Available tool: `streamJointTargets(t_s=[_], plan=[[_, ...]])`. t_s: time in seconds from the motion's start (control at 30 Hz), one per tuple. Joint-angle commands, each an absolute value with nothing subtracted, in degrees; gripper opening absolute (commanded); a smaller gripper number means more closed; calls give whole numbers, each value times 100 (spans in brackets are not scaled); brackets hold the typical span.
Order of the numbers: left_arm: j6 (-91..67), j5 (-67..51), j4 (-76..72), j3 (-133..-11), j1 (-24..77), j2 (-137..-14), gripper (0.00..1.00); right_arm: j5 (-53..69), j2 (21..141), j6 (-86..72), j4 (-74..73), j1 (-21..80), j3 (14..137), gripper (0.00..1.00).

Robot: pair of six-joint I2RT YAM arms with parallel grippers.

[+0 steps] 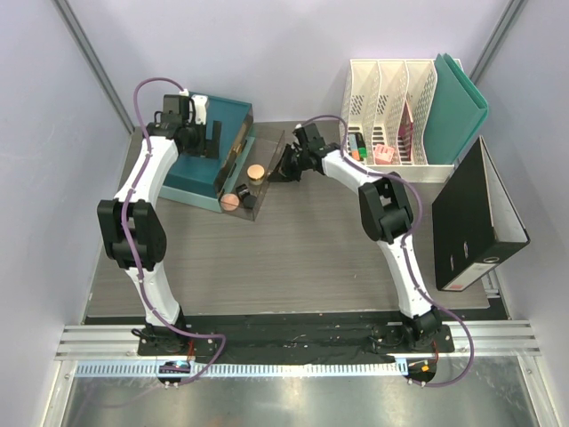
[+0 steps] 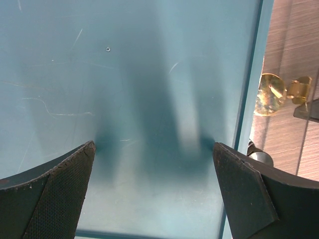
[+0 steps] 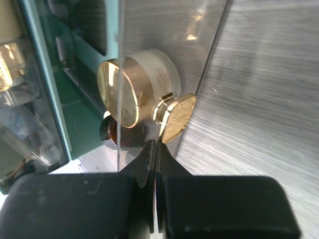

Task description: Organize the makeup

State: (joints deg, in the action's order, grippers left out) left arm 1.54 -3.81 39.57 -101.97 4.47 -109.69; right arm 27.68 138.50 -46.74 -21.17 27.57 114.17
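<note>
Teal organizer (image 2: 124,89) under wide-open left pincer (image 2: 154,145); right pincer (image 3: 155,145) closed near gold-lidded jar (image 3: 152,77).

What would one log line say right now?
left end effector open over teal case | right end effector shut at gold clasp

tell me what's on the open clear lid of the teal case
A tan-lidded cream jar, a round pink compact and a small dark jar. The left arm hides much of the teal case itself.

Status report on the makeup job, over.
Left gripper open over teal case. Right gripper shut at gold clasp, grip unclear. Cream jar beside clasp, behind clear panel.
</note>
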Motion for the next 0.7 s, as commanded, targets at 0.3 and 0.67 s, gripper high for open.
streamJointTargets(t_s=[0.3,0.67], plan=[[53,-395,5414,-9694,369,-11549,100,3023,14809,-5185,-1863,3146,13323,1],[26,-422,5317,-9545,369,-11487,100,3137,15222,-5730,-1249,3287,13650,1]])
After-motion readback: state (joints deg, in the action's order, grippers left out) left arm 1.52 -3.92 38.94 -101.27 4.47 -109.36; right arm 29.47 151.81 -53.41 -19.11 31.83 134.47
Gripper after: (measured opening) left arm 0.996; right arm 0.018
